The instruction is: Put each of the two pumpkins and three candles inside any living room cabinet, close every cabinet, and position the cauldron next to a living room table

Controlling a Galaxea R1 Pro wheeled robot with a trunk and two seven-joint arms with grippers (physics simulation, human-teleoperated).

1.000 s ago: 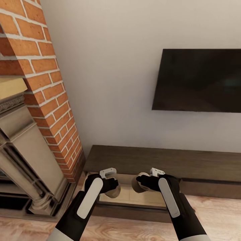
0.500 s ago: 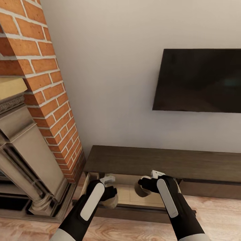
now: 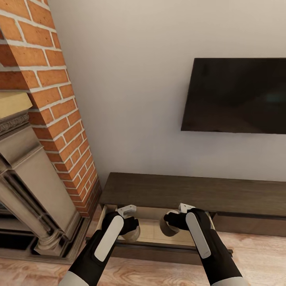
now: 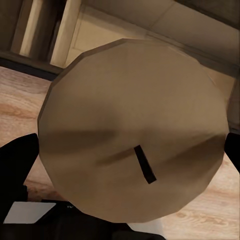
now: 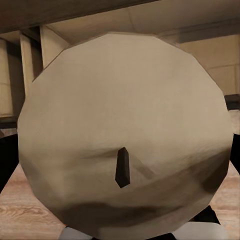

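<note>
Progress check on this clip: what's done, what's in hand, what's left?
Done: one drawer of the cabinet is pulled open. In hand: the left gripper holds one candle and the right gripper another candle, both over the open drawer, not yet released. Left: release both, stow the third candle and two pumpkins, shut the cabinet, place the cauldron by a table.

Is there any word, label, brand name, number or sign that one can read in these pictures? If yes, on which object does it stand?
None: no readable text shows in any view.
The television screen is dark and shows no logo.
The cabinet, the brick chimney and the wall carry no writing.
The candle in the left gripper and the candle in the right gripper show a plain top with a dark wick, no label.
</note>
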